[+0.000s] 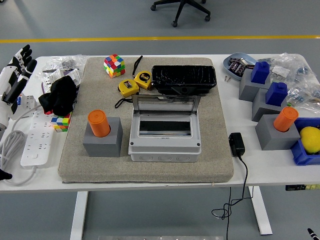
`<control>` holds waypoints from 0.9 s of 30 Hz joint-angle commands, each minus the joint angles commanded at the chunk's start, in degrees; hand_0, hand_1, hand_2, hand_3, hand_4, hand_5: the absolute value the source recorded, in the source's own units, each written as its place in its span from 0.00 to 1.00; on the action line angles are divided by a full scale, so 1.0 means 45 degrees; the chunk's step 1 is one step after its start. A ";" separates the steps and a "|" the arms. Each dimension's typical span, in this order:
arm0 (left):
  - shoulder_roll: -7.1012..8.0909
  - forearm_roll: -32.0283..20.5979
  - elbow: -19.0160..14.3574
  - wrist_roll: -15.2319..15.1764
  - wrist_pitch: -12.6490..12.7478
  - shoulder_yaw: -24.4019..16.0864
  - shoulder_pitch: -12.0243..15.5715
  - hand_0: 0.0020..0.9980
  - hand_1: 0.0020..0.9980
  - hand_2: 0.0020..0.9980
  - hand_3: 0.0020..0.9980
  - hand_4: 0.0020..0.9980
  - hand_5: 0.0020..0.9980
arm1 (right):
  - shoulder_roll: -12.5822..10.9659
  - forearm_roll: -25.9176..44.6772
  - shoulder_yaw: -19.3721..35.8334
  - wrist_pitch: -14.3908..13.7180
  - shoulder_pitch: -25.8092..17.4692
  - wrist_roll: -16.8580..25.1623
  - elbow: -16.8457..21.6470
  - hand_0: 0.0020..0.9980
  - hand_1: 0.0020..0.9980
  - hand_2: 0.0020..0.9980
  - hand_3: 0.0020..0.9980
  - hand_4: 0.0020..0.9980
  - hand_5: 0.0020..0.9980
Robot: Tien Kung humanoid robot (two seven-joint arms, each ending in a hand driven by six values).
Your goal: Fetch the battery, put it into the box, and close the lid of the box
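An orange cylindrical battery [99, 123] stands upright in a grey block holder [103, 140] on the left of the beige mat [220, 150]. The grey box [165, 146] sits at the mat's middle, and its clear hinged lid [166, 104] is raised and leans back. Inside, the box looks dark and holds nothing that I can see. My left hand [17, 65] hovers at the far left edge with white and black fingers spread, holding nothing, well away from the battery. My right hand is out of sight.
Behind the box lie a black tray [184, 79], two yellow tape measures [135, 83] and a colour cube [114, 65]. A black cloth [61, 96] and a white power strip [36, 135] are at the left. At the right stand grey blocks with blue pieces [260, 72] and another orange cylinder [285, 119], a blue bin [306, 152] and a black adapter [236, 144].
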 joint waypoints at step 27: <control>-0.0903 -0.3720 0.1227 -0.0446 -0.0807 0.1713 0.0317 1.00 1.00 1.00 1.00 1.00 0.78 | 0.0032 0.0044 0.0041 0.0027 0.0114 -0.0040 0.0056 1.00 0.96 0.91 0.91 1.00 1.00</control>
